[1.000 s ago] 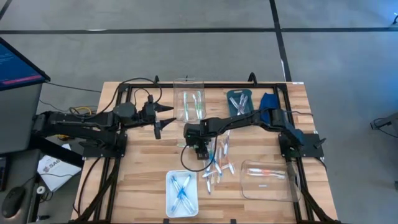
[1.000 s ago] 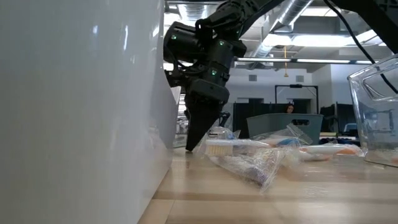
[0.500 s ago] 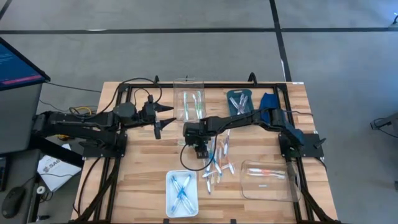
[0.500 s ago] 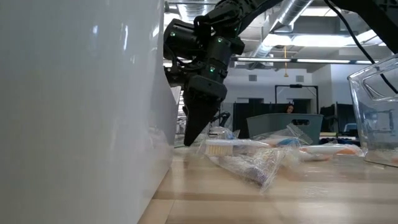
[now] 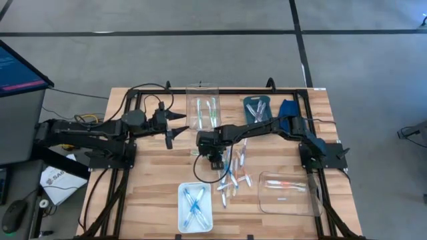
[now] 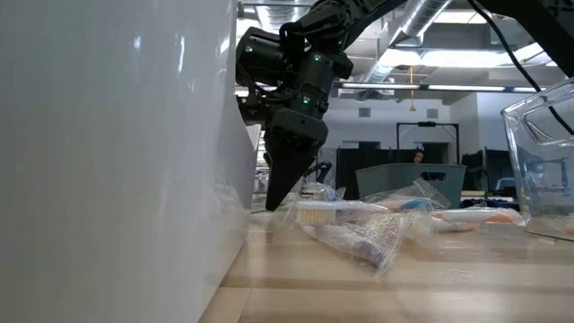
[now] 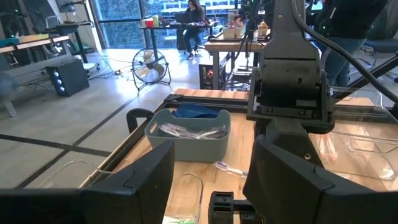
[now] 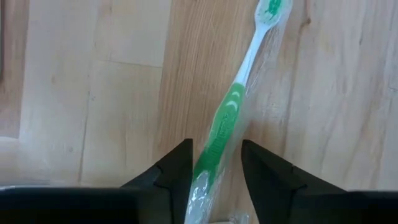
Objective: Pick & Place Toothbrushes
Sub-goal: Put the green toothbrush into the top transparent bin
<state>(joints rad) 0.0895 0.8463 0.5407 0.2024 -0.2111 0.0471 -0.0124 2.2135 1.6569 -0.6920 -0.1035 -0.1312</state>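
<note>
- Over the table, high view: my right gripper (image 5: 215,160) sits at the left edge of the loose toothbrushes (image 5: 233,179) near mid-table. It has barely shifted over the last second, so the change is in the fingers, not the arm. My left gripper (image 5: 179,126) waits to the left of the clear bin (image 5: 203,111), well apart from the pile, fingers spread wide and empty. Sorted brushes already lie in the white tray (image 5: 195,207) at the near edge, the clear box (image 5: 288,193) at near right and the teal tray (image 5: 256,109) at the far side.
- Low view: the right gripper (image 6: 285,193) stands at nearly the same slant as a second ago, its tips down at the wood beside a wrapped brush (image 6: 345,213). I judge the grasp is being made, not finished.
- Left wrist view: the left fingers (image 7: 143,177) stand far apart with nothing between them; the right arm (image 7: 292,87) fills the middle ahead.
- Right wrist view: the right fingers (image 8: 177,168) are closing in around the handle of a green brush (image 8: 229,112) in its clear wrapper. A narrow gap is left on each side, so I cannot tell whether they grip it yet.
- Writing: a white card (image 5: 56,179) beside the table's left frame carries letters too small to read.
</note>
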